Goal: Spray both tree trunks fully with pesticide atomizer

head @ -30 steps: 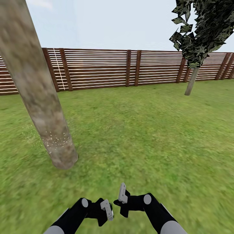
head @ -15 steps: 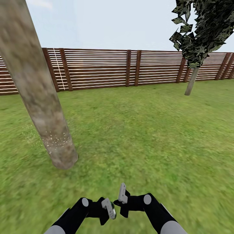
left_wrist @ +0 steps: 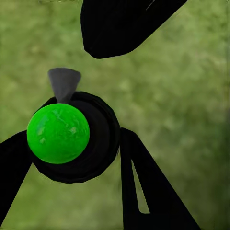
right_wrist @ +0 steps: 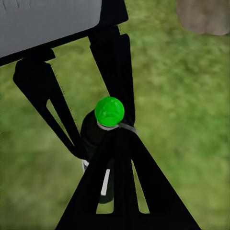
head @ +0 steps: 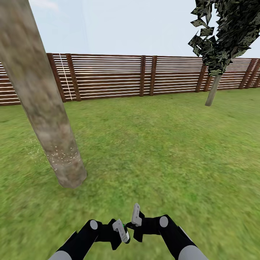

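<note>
My left gripper (head: 122, 231) sits low in front of me, and its two black fingers (left_wrist: 143, 191) close in from either side on the pesticide atomizer (left_wrist: 76, 139), a dark round body with a bright green cap and a small grey nozzle. The wrist camera shows the fingers against the bottle's sides, so I am pinching it. In the head view only a green speck of the atomizer (head: 124, 226) peeks out between my two grippers.

My right gripper (head: 135, 216) is just beside the left one, pointing toward it. Its wrist camera looks along its own fingers (right_wrist: 115, 191) at the atomizer (right_wrist: 109, 112) held by the other arm; whether these fingers are spread or pressed together I cannot tell.

Beneath both arms is the grass of the floor (head: 162, 151). Ahead and to my left rises the near tree trunk (head: 43, 119), with pale specks on its lower part. The second tree (head: 220, 39) stands well apart, far to my right near the wooden fence (head: 108, 76).
</note>
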